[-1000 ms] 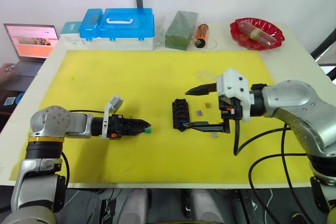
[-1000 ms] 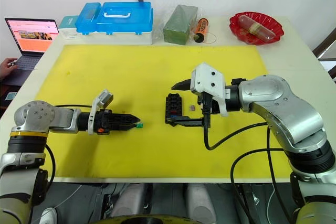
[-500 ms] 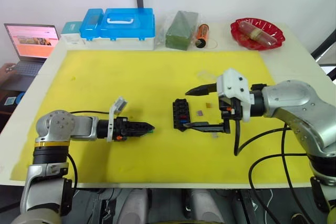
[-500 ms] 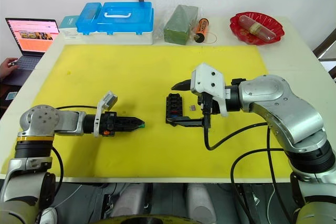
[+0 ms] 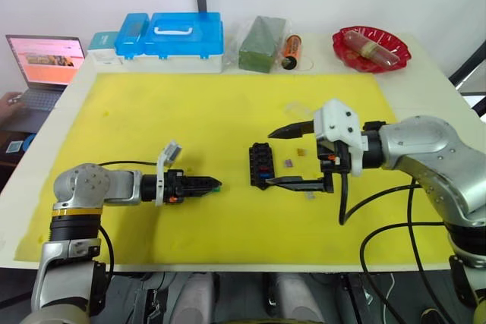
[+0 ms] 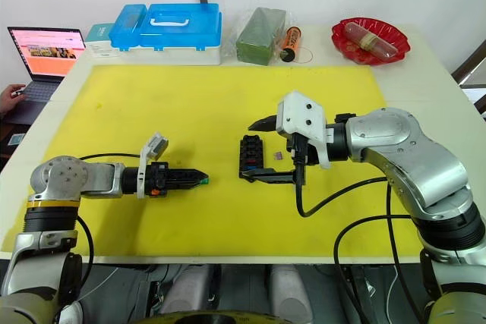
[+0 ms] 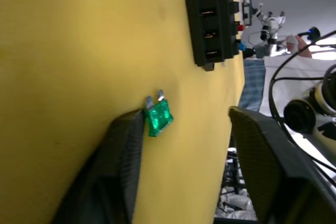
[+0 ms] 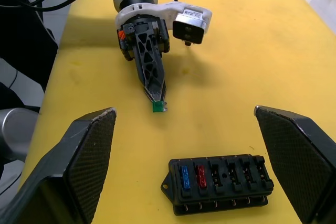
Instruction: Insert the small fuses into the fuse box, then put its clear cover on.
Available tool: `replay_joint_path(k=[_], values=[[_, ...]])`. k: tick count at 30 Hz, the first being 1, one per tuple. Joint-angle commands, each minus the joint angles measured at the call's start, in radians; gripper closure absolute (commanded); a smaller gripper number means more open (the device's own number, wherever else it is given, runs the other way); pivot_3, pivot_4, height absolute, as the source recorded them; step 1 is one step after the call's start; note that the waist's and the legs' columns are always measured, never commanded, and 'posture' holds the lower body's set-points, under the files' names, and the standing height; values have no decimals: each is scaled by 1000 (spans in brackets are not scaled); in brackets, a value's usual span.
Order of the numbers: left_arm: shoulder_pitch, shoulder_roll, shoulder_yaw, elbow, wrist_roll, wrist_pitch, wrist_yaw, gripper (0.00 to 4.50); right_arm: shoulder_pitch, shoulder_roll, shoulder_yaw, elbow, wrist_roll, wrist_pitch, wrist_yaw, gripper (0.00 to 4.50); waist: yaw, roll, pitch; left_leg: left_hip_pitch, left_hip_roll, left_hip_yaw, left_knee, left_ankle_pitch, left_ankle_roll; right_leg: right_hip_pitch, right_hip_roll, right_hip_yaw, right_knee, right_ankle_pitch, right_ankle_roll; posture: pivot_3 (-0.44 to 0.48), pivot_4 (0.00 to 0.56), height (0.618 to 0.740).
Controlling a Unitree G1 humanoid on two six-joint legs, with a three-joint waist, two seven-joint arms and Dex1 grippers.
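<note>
Left gripper has advanced toward the box, green fuse touching one spread finger, not clamped. Right gripper unchanged, released, straddling the box; insertion pending

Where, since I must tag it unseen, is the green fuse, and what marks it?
On the yellow mat, find the black fuse box near the middle. To its left, at the tip of the left pincer, is the green fuse: the only green one, apart from the blue fuse and red fuse seated in the box.
</note>
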Motion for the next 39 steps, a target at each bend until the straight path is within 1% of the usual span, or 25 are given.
replay_joint_path(k=[1, 8, 11, 15, 18, 19, 31, 33, 35, 37, 39], values=[[18, -5, -5, 2, 51, -19, 22, 3362, -20, -9, -19, -24, 8, -7, 3, 0, 0, 0, 0, 0, 0, 0, 0, 0, 0, 0, 0, 0, 0, 0, 0, 0, 150, 740], [29, -27, 1, -17, 75, -14, 44, 3362, -36, -5, -10, -17, 4, -7, 5, 0, 1, 1, 0, 0, 0, 0, 0, 0, 0, 0, 0, 0, 0, 0, 0, 0, 150, 740], [31, -36, 4, -25, 83, -11, 54, 3911, -39, -3, -8, -17, 5, -5, 4, 0, 1, 0, 0, 0, 0, 0, 0, 0, 0, 1, 0, 0, 0, 0, 0, 0, 150, 740], [24, -40, 5, -26, 88, -16, 51, 3911, -43, 4, -3, -20, 2, -3, -4, 0, 1, 1, 0, 2, 0, 0, -1, 0, 0, 2, 0, 0, 0, -1, -1, 0, 150, 740], [18, -41, 6, -21, 94, -24, 49, 4423, -43, 5, -1, -19, -1, -4, -6, 0, 1, 1, 0, 2, 0, 0, -1, 0, 0, 2, 0, 0, 0, -1, -1, 0, 150, 740], [15, -41, 5, -19, 95, -26, 48, 4468, -44, 5, -1, -18, -2, -5, -6, 0, 1, 1, -1, 2, 0, 0, -1, 0, 0, 2, 0, 0, 0, -1, -1, 0, 150, 740], [-39, -13, -21, 5, 114, -43, 1, 4468, -30, 10, -2, -30, -6, -8, -32, 0, 2, 1, -1, 3, 0, 0, -1, 0, 0, 3, 0, 0, 0, -1, -2, 0, 150, 740], [-41, 10, -37, -23, 108, -68, -45, 4468, -22, 8, -6, -38, -3, -7, -37, 0, 1, 1, -1, 2, 0, 0, -1, 0, 0, 3, 0, -1, 0, -1, -2, 0, 150, 740], [-46, 45, -55, -62, 95, -112, -130, 4468, -16, 5, -9, -43, -2, -7, -39, 0, 0, 0, 0, 2, 0, 0, -1, 0, 0, 2, 0, -1, 0, -1, -2, 0, 150, 740], [-62, 87, -97, -89, 109, -180, -225, 4468, -16, 4, -10, -44, -2, -7, -40, 0, 0, 0, 0, 2, 0, 0, -1, 0, 0, 1, 0, -1, 0, -1, -3, 0, 150, 740], [-121, 135, -148, -77, 117, -201, -322, 4468, -15, 4, -10, -43, -4, -10, -42, 0, 1, 0, 0, 0, 1, 0, -2, 0, 0, -1, 1, -1, 0, -1, -3, 0, 150, 740]])
